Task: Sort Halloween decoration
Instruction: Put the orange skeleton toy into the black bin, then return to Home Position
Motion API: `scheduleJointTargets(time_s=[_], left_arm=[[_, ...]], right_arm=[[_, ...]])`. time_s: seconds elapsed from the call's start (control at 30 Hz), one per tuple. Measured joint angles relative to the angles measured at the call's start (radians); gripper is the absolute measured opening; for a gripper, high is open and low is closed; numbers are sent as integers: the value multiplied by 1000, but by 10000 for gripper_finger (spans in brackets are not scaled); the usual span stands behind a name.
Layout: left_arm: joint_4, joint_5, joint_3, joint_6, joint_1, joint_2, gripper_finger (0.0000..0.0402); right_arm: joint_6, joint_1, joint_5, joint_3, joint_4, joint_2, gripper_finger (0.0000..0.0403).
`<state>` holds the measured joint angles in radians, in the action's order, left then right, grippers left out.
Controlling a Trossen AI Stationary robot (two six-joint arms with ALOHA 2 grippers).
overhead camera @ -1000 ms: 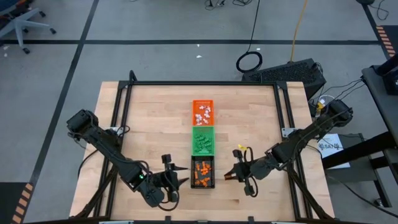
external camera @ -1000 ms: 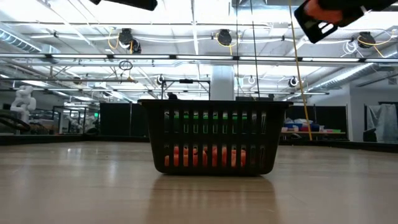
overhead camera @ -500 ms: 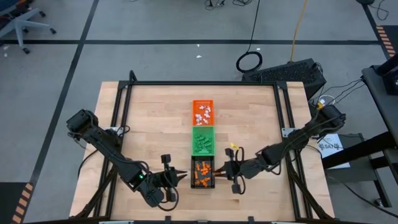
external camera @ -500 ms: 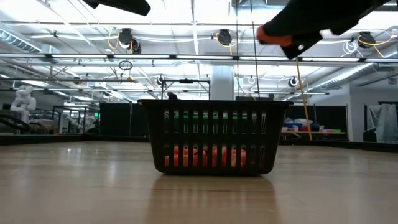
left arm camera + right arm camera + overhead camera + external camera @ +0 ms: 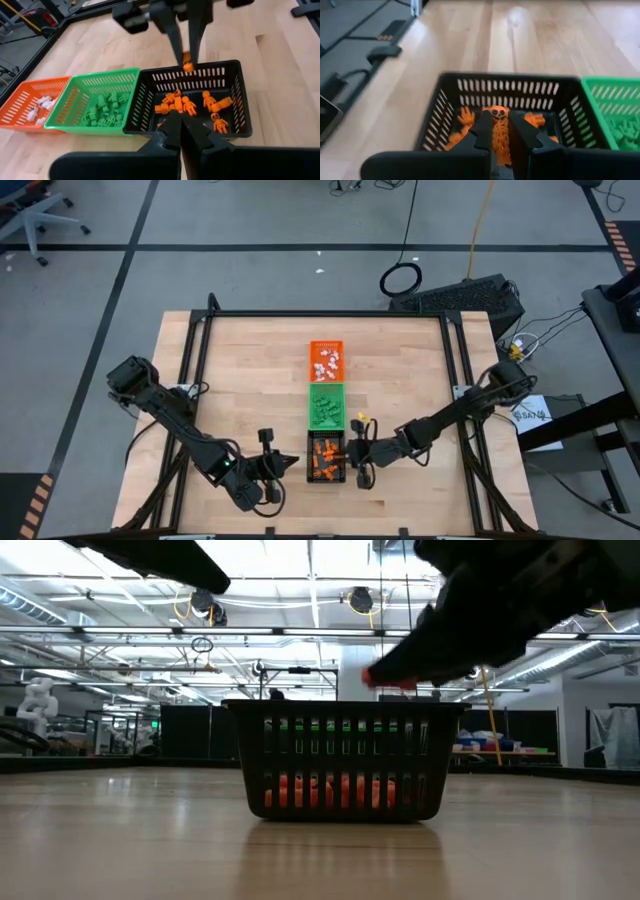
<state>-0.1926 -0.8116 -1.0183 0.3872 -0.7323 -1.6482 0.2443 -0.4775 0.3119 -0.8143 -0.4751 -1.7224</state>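
Three small trays stand in a column at mid-table: orange [image 5: 326,360] farthest, green [image 5: 326,407] in the middle, black [image 5: 326,457] nearest. White trinkets [image 5: 37,107] lie in the orange tray, green ones [image 5: 102,112] in the green, orange ones [image 5: 192,105] in the black. My right gripper [image 5: 350,452] hangs over the black tray's right rim, shut on an orange skeleton trinket [image 5: 498,125]. My left gripper [image 5: 296,464] is shut and holds nothing, just outside the black tray's left wall. My right gripper pinches the orange skeleton's body [image 5: 499,136] between its two fingers [image 5: 482,131], the head [image 5: 497,112] sticking out past the fingertips. The fingers slant down from the table's right side. The trinket [image 5: 187,64] is lifted clear, above the black tray's right rim.
A black metal frame [image 5: 330,315] borders the wooden tabletop [image 5: 240,380]. Bare wood lies left and right of the tray column. In the low view the black tray [image 5: 345,760] stands in the middle, with the right arm [image 5: 500,600] above it.
My right gripper has come down and toward the table's left edge, carrying the orange skeleton from beside the black tray to over its right rim. My left gripper has shut and stayed at the tray's left side.
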Motion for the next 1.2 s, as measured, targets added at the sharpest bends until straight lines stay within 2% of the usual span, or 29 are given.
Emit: scheduleJointTargets(time_s=[0.2,0.43,0.83,1.03,1.2], left_arm=[[0,0,0,-1,-4,0,4],[-1,0,0,-1,-4,0,4],[0,0,0,-2,-3,0,4],[26,1,0,-71,1,0,4],[105,45,0,-198,20,7,4]], right_arm=[[5,19,0,0,-24,-55,16],[29,29,0,0,-25,-60,22],[28,34,-19,0,-21,-53,102],[-9,33,-59,0,10,11,122],[-79,19,-58,0,131,157,110]])
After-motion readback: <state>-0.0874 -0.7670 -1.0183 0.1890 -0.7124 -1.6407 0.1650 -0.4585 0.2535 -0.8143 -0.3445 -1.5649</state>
